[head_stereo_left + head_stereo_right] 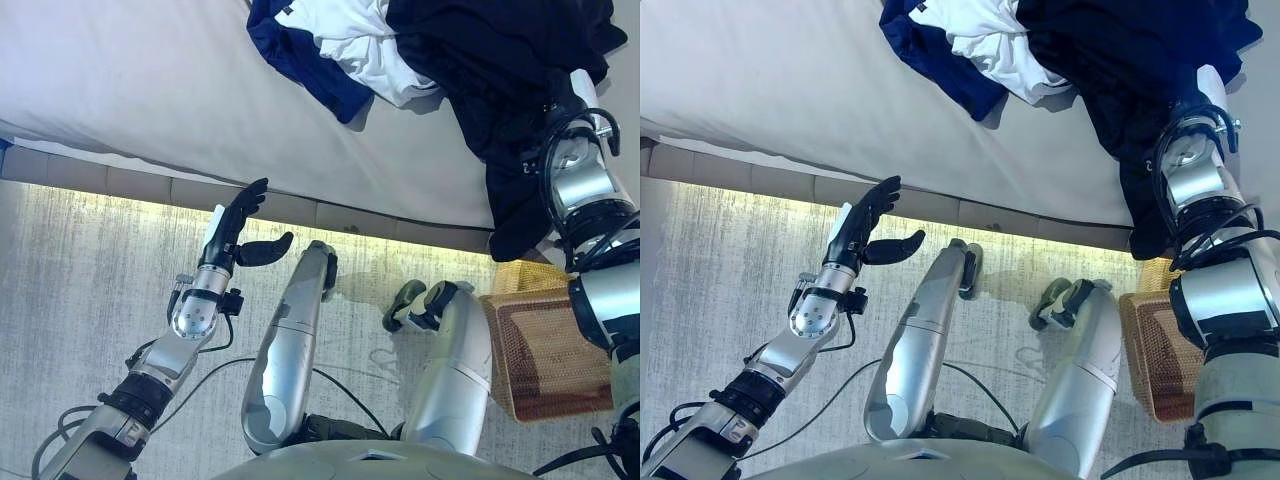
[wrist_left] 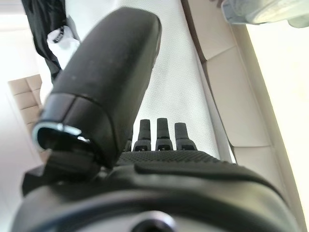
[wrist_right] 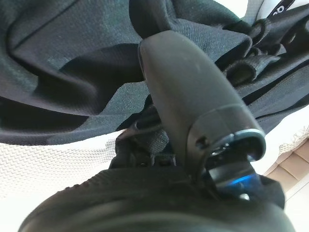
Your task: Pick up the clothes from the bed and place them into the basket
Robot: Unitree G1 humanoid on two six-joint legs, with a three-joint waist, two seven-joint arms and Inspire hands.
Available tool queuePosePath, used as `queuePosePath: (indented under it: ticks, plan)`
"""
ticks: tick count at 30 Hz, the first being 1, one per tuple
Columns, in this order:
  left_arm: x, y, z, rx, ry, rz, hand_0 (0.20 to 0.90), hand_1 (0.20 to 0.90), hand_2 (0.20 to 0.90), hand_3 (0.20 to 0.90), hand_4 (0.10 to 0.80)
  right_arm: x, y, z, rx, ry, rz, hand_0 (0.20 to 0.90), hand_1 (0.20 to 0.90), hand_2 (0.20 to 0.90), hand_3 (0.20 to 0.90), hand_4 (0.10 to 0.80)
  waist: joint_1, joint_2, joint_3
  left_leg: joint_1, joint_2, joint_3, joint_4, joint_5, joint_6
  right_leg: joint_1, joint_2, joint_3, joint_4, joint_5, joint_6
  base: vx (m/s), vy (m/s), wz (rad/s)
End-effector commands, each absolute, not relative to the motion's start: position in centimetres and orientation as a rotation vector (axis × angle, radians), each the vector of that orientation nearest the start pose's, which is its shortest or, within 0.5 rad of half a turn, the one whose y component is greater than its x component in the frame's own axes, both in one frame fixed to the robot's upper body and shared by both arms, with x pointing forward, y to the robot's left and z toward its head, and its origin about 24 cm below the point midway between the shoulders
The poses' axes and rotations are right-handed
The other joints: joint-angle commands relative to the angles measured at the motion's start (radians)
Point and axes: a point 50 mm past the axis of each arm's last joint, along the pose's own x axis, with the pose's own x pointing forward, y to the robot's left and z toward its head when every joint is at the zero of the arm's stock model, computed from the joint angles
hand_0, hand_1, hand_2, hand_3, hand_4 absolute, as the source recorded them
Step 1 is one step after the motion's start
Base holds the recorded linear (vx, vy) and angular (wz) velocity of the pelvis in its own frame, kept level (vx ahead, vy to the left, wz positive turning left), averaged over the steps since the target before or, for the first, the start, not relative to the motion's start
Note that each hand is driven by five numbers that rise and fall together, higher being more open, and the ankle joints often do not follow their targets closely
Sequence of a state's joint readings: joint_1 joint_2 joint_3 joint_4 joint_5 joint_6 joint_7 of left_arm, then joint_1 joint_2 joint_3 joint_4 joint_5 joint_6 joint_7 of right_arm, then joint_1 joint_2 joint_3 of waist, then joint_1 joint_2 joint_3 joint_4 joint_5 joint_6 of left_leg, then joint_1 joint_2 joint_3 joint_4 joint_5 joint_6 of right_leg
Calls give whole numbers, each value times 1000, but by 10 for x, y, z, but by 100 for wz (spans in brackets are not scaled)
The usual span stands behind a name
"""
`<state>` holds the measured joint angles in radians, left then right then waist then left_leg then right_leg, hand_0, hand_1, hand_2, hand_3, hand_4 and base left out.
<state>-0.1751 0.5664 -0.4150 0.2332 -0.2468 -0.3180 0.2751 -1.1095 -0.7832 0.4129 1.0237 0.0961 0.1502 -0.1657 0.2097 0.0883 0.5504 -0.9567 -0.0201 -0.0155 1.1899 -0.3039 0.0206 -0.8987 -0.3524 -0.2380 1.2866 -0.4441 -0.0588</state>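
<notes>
Floor: pale, streaked carpet, nearest the camera. A woven basket sits on it at the robot's right, just below the bed's edge and beside the right forearm. Nothing can be seen inside the part of the basket that shows.

Left hand: raised over the floor, fingertips over the bed's side rail, well apart from all the clothes. Fingers straight and spread from the thumb; left wrist view confirms straight fingers with the thumb standing out, nothing held. Only bare sheet shows past the fingertips.

Bed: light grey-white sheet, its near edge running across the view, with a tan padded side panel below it.

Right hand: reaches onto the bed at the robot's right, fingers in the black garment. In the head views the back of the hand, with its white plate, shows on top of the cloth. Right wrist view: thumb lies against bunched black fabric, with folds gathered around the hand; fingers hidden in the cloth, so cannot tell if they are closed on it.

Clothes, farthest: black garment lies on the bed's far right, one end hanging over the near edge above the basket. Beside it, touching, a white garment, and overlapping that a navy garment. All three are on the bed.
</notes>
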Motion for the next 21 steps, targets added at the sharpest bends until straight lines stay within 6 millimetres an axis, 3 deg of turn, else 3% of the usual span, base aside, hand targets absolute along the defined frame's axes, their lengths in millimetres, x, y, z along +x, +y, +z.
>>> queuePosePath:
  ticks: [1,2,11,16,21]
  plan:
    - [269,191,102,240,-411,-69,900,900,900,900,800,391,-305,267,-792,-76,-429,580,580,580,527,427,25,26,-38,67,-41,35,52,-111,56,51,69,-11,37,-36,-15,21,-41,-1]
    - [269,191,101,242,-409,-71,900,900,900,900,800,390,-306,268,-781,-84,-439,300,300,300,200,100,27,25,-38,72,-41,34,55,-113,55,58,69,-13,35,-35,-14,21,-41,0]
    - [262,193,96,255,-387,-87,900,900,900,900,800,385,-317,264,-727,-88,-523,300,300,300,200,100,22,12,-50,189,-25,40,-12,-111,39,182,71,-32,-58,-11,-2,52,-10,2]
    - [259,194,90,258,-359,-82,900,900,900,900,800,381,-325,256,-725,-63,-568,300,300,300,200,100,20,-9,-86,318,-6,46,-141,-90,28,305,71,-43,-175,21,10,96,18,-4]
    - [256,194,84,254,-326,-76,900,900,900,900,800,375,-336,249,-735,-39,-605,300,300,300,200,100,19,-30,-136,450,17,52,-294,-25,5,446,74,-60,-310,56,14,96,35,-9]
